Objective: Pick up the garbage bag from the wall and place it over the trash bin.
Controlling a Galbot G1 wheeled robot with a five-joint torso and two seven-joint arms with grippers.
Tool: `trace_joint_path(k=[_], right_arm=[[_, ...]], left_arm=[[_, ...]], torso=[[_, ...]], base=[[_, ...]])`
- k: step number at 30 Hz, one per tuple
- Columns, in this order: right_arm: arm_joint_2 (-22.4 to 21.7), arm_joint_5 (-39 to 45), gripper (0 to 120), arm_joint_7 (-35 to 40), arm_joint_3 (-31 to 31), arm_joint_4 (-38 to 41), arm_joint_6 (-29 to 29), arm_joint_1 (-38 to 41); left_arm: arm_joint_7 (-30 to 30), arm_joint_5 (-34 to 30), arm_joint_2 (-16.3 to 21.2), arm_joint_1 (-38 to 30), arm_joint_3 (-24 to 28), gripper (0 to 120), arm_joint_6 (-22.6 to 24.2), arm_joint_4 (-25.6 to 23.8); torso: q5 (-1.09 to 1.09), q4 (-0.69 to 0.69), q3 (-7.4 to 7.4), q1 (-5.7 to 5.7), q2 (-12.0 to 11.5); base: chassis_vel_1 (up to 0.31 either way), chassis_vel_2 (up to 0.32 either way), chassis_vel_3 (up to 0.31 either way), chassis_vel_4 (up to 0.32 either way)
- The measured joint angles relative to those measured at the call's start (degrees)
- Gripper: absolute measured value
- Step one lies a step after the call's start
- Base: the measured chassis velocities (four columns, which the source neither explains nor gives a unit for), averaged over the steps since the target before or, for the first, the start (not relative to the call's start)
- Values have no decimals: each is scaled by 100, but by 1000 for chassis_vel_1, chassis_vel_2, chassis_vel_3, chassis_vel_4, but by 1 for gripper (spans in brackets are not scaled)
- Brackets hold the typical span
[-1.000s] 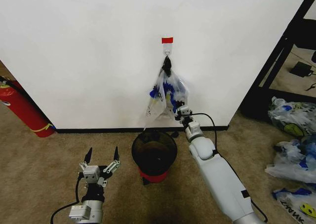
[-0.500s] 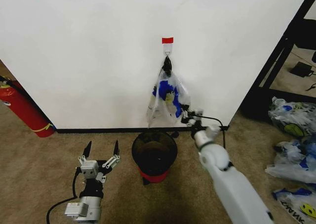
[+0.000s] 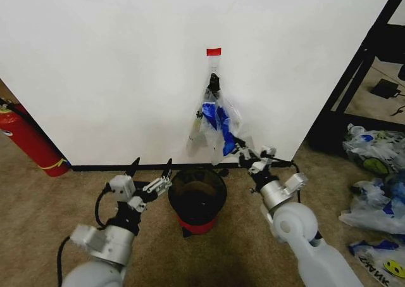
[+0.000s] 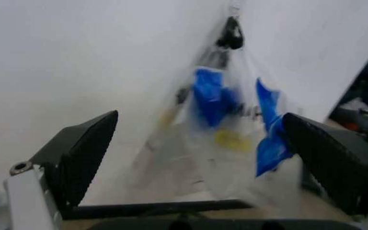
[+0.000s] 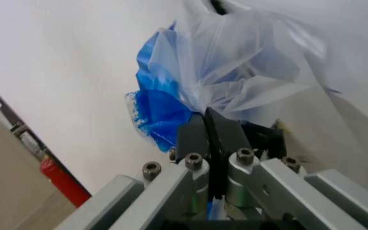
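Note:
The see-through garbage bag (image 3: 223, 127) with blue patches hangs on the white wall (image 3: 114, 65), under a black clip (image 3: 214, 82) on a small hook below a red tape strip (image 3: 214, 51). My right gripper (image 3: 244, 153) is shut on the bag's lower right edge and draws the plastic out to the right. The right wrist view shows its fingers (image 5: 195, 136) pressed together on the crumpled bag (image 5: 235, 81). The black trash bin (image 3: 197, 194) with a red base stands under the bag. My left gripper (image 3: 150, 167) is open just left of the bin's rim, facing the bag (image 4: 229, 120).
A red fire extinguisher (image 3: 28, 141) leans at the wall on the left. Loose bags with blue handles (image 3: 374, 151) lie on the carpet at the right, beside a black shelf frame (image 3: 362, 71). A black baseboard (image 3: 120, 167) runs along the wall's foot.
My left arm has risen and come forward, up beside the bin. The right gripper has shifted up and right with the bag's edge, spreading the plastic.

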Motion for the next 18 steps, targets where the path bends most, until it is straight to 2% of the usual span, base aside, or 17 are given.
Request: trace_joint_path(k=[3,4,6,9,11,14,18], right_arm=[[-38,360,0,120,160,-40,-36,5],[-38,360,0,120,160,-40,-36,5],[-79,561,0,152,237,-101,-67,32],[-129,597,0,175,307,-200,-71,54],[-145,594,0,194,322,-212,-75,54],[-153,572,0,206,329,-221,-81,55],[-177,533,0,209,346,-304,-83,97]], left_arm=[[-127,-352,328,-1019,695,100,324,499],[-127,-352,328,-1019,695,100,324,499],[-245,-446,313,-1776,1248,100,464,938],[-406,-598,111,-2788,1909,100,599,1596],[-454,-658,-19,-3190,2183,100,646,1915],[-544,-770,-162,-3565,2391,100,713,2191],[-734,-1033,-564,-4297,2767,100,783,2688]], torso=[[2,-4,0,0,0],[2,-4,0,0,0],[0,-2,0,0,0],[2,-3,1,1,0],[2,-4,1,1,0],[2,0,1,1,0],[3,-1,1,1,0]], base=[[0,0,0,0],[0,0,0,0],[0,0,0,0],[0,0,0,0],[0,0,0,0],[0,0,0,0],[0,0,0,0]])
